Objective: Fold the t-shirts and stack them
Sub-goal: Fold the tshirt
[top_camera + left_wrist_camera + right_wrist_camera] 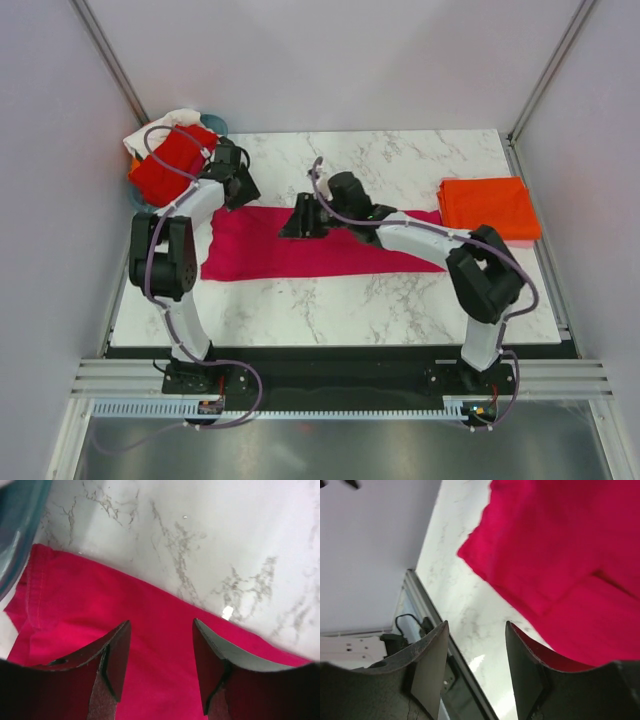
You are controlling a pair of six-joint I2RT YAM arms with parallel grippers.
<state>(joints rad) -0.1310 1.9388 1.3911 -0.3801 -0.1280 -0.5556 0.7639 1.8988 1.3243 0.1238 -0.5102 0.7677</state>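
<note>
While the orange shirt (489,207) sits folded at three o'clock, the pink shirt (300,255) lies half-folded, the red shirt (168,165), perhaps others, waiting at ten; left gripper (161,630), right gripper (476,630) spread, empty.

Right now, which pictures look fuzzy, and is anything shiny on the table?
Top external: sharp and evenly lit. Left wrist: the teal basket in the corner is blurry, and a small bright glare spot sits on the marble table. Right wrist: the pink t-shirt looks soft and fuzzy.

White arms (200,205), black joints (165,258), purple cables (148,268)
</note>
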